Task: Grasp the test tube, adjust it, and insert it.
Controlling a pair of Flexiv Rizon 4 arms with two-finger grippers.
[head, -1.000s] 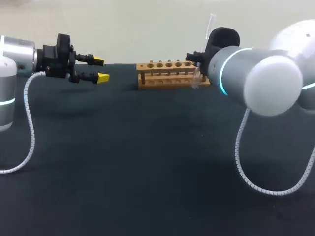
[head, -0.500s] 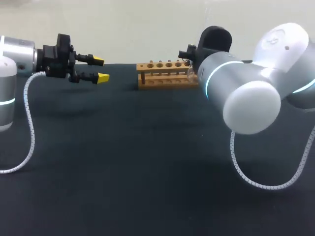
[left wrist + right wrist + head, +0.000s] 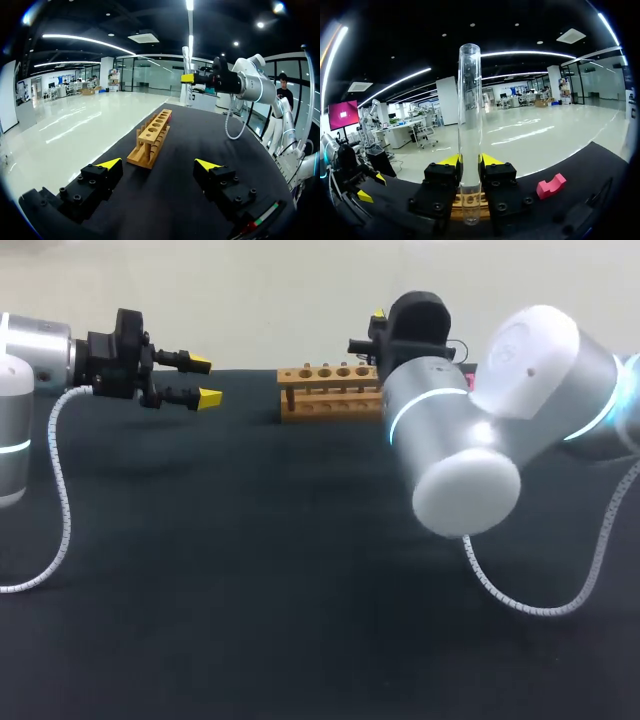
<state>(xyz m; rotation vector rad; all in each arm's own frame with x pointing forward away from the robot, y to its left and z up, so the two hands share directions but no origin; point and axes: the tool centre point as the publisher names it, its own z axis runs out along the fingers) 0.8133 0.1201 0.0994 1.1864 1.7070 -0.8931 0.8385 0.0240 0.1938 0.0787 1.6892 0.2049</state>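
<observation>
A clear glass test tube (image 3: 470, 125) stands upright between my right gripper's (image 3: 470, 161) yellow-tipped fingers, which are shut on its lower part. The wooden rack (image 3: 470, 204) with a row of holes lies just beyond and under the tube's bottom. In the head view the right gripper (image 3: 378, 332) hovers over the right end of the rack (image 3: 330, 390); the tube is not clear there. The left wrist view shows the tube (image 3: 186, 55) held above the far end of the rack (image 3: 152, 135). My left gripper (image 3: 202, 380) hangs open, well left of the rack.
A small pink block (image 3: 551, 186) lies on the dark tabletop to the right of the rack, partly hidden behind my right arm in the head view (image 3: 465, 370). The left gripper (image 3: 157, 164) has the rack ahead of it.
My right arm has swung leftward, carrying the tube a little further left over the rack's right end. The left arm has stayed still.
</observation>
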